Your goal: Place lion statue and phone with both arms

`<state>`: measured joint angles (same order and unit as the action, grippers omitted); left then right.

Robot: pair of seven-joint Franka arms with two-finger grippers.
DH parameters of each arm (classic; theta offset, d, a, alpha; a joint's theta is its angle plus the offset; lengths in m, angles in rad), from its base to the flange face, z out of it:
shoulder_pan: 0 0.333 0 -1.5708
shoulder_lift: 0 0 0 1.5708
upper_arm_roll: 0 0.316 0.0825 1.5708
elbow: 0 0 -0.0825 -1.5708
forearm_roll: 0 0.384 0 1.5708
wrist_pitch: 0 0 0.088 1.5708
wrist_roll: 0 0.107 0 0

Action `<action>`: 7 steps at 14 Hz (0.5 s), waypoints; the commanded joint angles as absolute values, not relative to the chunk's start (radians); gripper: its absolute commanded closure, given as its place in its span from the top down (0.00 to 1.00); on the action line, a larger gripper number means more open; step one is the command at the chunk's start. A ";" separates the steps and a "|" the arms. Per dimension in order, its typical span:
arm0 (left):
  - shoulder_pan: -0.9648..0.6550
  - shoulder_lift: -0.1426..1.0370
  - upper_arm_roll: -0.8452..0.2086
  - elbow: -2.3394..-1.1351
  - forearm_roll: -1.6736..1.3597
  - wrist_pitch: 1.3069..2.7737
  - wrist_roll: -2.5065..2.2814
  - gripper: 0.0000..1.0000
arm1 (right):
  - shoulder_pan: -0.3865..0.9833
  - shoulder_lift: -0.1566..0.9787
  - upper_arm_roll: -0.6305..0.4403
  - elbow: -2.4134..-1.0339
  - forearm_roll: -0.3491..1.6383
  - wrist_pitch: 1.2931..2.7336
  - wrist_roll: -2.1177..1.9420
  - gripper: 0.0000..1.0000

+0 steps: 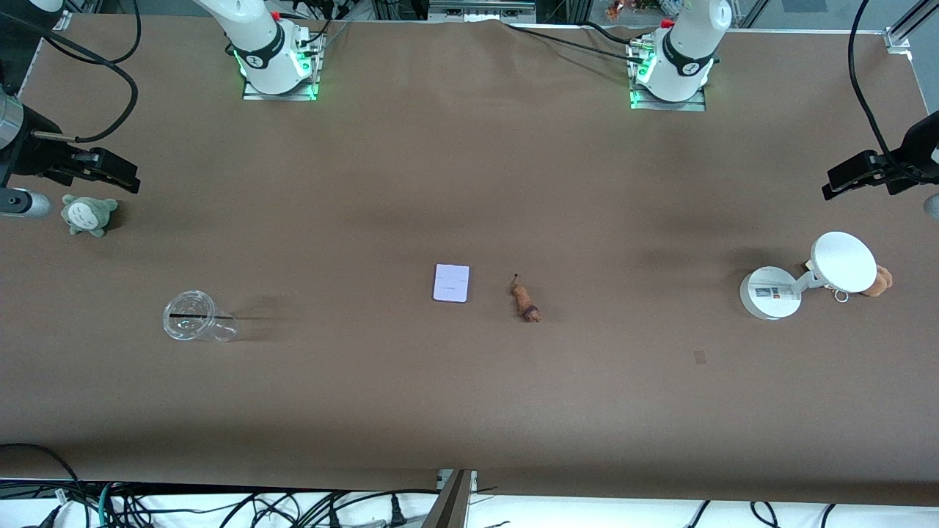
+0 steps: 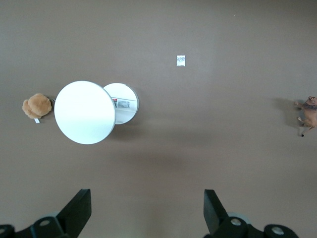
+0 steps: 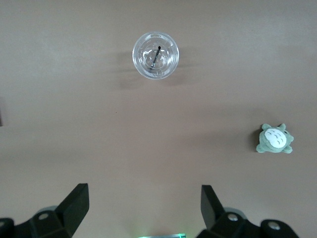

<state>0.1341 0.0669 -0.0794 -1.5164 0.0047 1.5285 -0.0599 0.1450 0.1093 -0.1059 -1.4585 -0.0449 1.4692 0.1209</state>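
Front view shows the phone (image 1: 450, 283) lying flat at the middle of the table, and I use it as the landmark. The lion statue (image 1: 525, 302) lies on its side just beside the phone, toward the left arm's end of the table and slightly nearer to the front camera; the two do not touch. Neither thing is held, so the task looks to be at its very start, with the reach not yet begun. The left gripper (image 1: 851, 176) hangs over the left arm's end of the table, well apart from the phone, and the left wrist view shows its fingers (image 2: 77, 208) spread wide with nothing between them. Below it stand the white round stand (image 1: 803, 279) and an orange-brown plush toy (image 1: 880, 281) that seems to touch the stand's head, though the overlap hides the contact. The right gripper (image 1: 110, 172) hangs over the right arm's end, equally far from the phone, its fingers (image 3: 74, 203) also parted and empty, above a grey-green plush (image 1: 88, 214). A clear cup (image 1: 198, 317) lies between that plush and the phone, nearer to the front camera than the phone. My judgement is that the next move calls for both arms to travel inward, the left to the small statue, which needs a narrow, careful pinch, and the right to the phone, whose flatness will make the edges hard to catch.
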 commanded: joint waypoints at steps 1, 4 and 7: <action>0.143 0.101 -0.080 -1.431 -0.003 1.511 -0.044 1.00 | 0.130 0.109 -0.098 -1.448 -0.040 1.463 0.106 1.00; 0.135 0.101 -0.087 -1.427 0.009 1.502 -0.049 1.00 | 0.130 0.109 -0.098 -1.448 -0.040 1.465 0.106 1.00; 0.135 0.098 -0.087 -1.428 -0.006 1.497 -0.055 1.00 | 0.130 0.109 -0.100 -1.448 -0.040 1.465 0.107 1.00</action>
